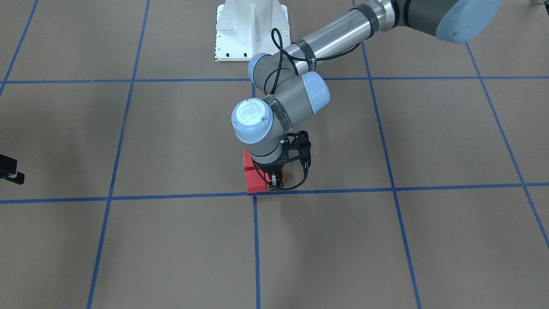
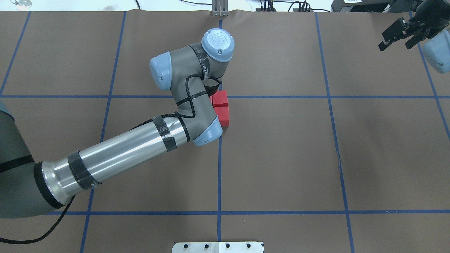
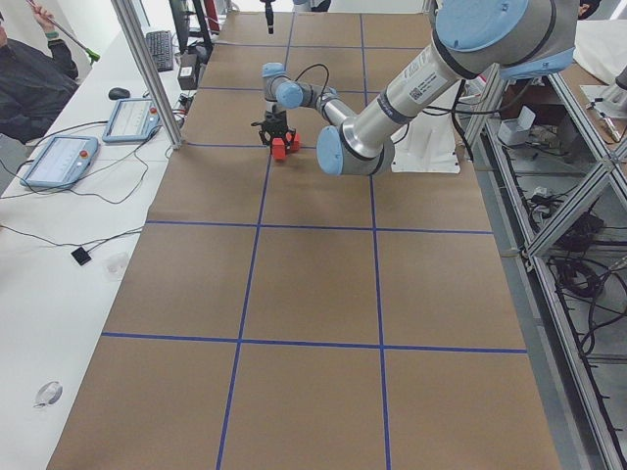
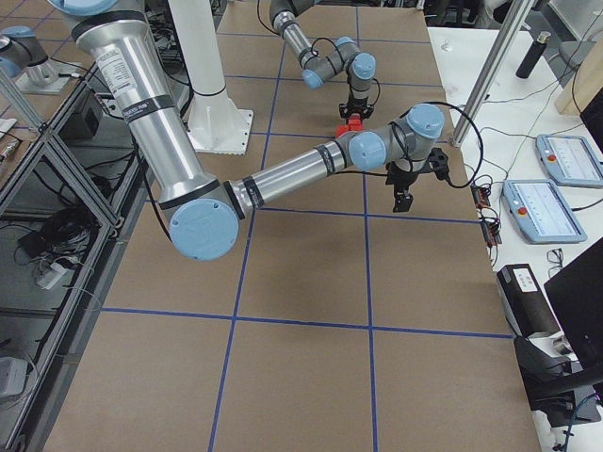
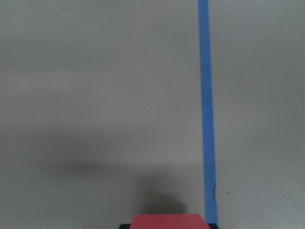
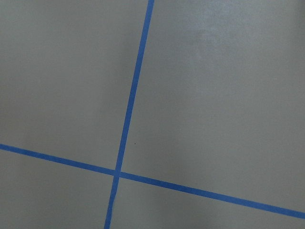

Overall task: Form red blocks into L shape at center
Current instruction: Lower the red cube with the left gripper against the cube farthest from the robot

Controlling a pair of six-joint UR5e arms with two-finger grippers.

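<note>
Two red blocks (image 1: 248,159) (image 1: 256,183) lie touching in a row beside the center crossing (image 1: 254,194); the overhead view shows them too (image 2: 220,98) (image 2: 222,115). My left gripper (image 1: 274,182) points down right beside them, shut on the third red block (image 1: 279,174), low at the table. That block shows at the bottom edge of the left wrist view (image 5: 167,222). In the overhead view my left wrist hides it. My right gripper (image 2: 395,42) is open and empty, far off at the table's edge.
The brown gridded surface carries blue tape lines (image 2: 330,97). The robot's white base (image 1: 251,30) stands behind the center. My left arm's forearm (image 2: 123,151) stretches low across the table. The right wrist view shows another tape crossing (image 6: 116,172).
</note>
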